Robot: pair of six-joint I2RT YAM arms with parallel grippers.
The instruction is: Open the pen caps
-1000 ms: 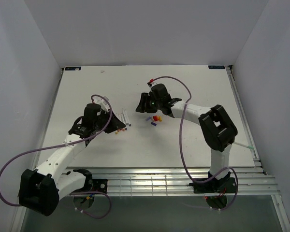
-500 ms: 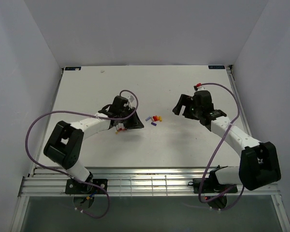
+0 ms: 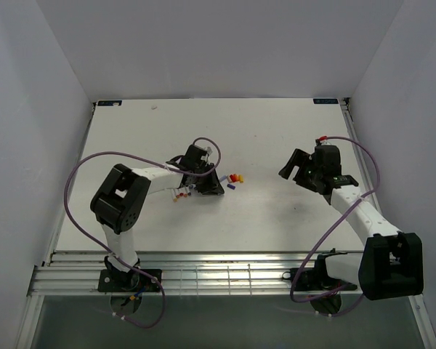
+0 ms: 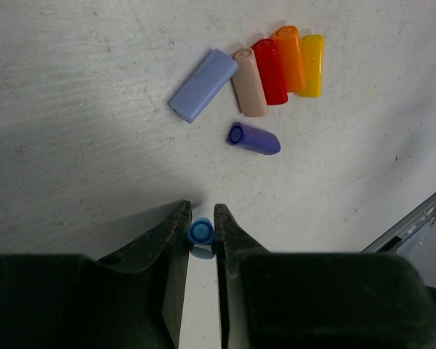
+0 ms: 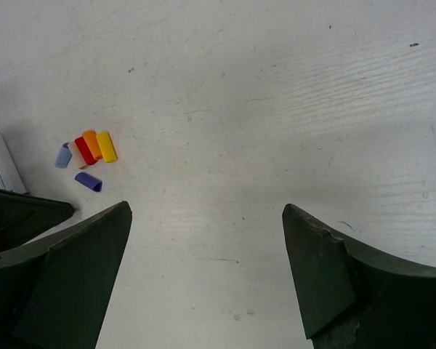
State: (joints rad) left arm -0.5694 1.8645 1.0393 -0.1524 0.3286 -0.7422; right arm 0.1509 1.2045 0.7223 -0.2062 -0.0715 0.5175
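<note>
Robot lab test cell, not a home or shop. White desk is boxed in by plain white panels at 9, 12 and 3 o'clock. Left arm and right arm are bolted to an aluminium rail frame at 6 o'clock, with purple cables looping loose. Desk top is scuffed and pen-marked. Props are sparse: some white pens and a little cluster of coloured pen caps near centre.

Lying flat, the pale blue cap, beige cap, red cap, orange cap and yellow cap touch in a fanned row. Just beside them the purple cap lies alone, open end showing. End-on, the blue cap sits pinched in the left gripper.
</note>
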